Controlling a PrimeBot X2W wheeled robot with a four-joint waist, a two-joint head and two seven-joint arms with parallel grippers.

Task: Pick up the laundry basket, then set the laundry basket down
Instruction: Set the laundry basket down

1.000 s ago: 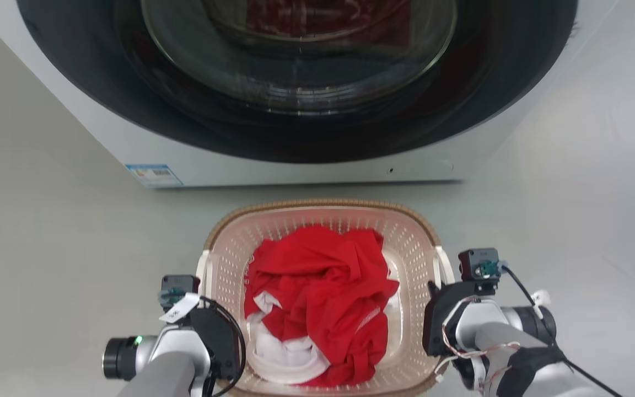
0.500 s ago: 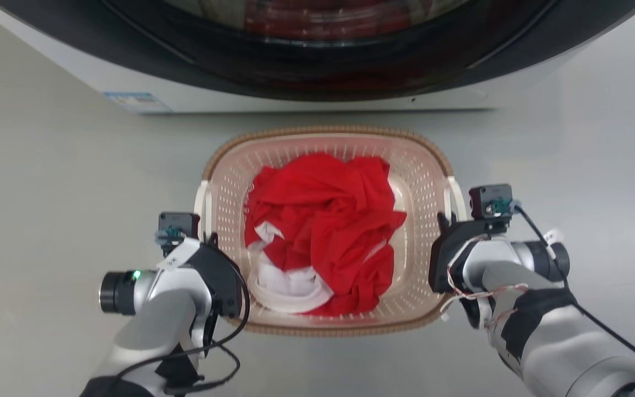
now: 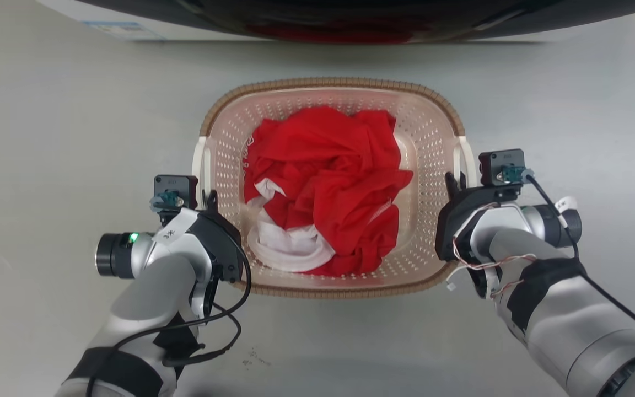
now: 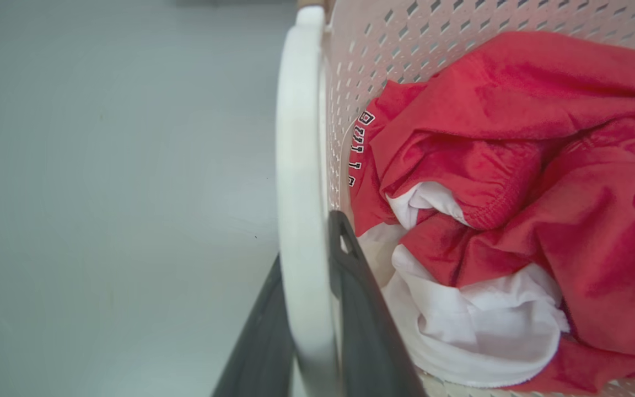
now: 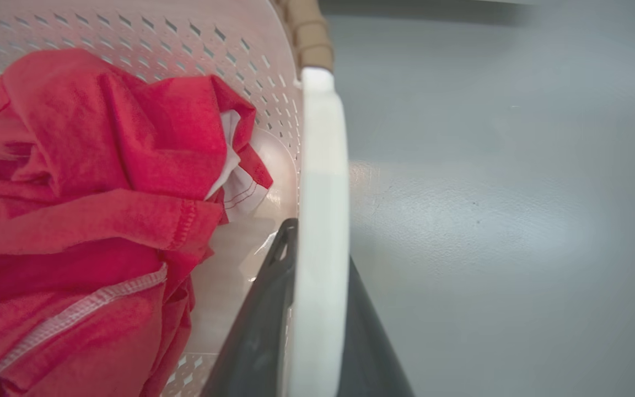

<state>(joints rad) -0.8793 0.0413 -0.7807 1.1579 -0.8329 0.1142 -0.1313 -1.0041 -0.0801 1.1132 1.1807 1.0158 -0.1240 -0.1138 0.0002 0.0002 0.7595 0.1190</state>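
1. Pink plastic with a brown rim: the laundry basket (image 3: 329, 82) is just in front of the washer (image 3: 350, 14), over the grey floor (image 3: 47, 138). It is not clear if it touches the floor.
2. Red clothes (image 3: 328, 165) and a white cloth (image 3: 290, 248) lie inside the basket.
3. The left gripper (image 3: 206, 194) has its jaws clamped on the basket's left white handle (image 4: 301, 165).
4. The right gripper (image 3: 454, 182) has its jaws clamped on the basket's right white handle (image 5: 323, 182).

The laundry basket (image 3: 430, 143) is pale pink, dotted with rows of small holes, under a brown woven-look rim (image 3: 328, 81), with white handles (image 4: 302, 165). Inside, red cloth (image 3: 328, 165) bears white, black-edged letters beside white fabric (image 3: 290, 251). My fingers (image 4: 364, 331) are dark grey; the floor (image 3: 64, 110) is plain pale grey.
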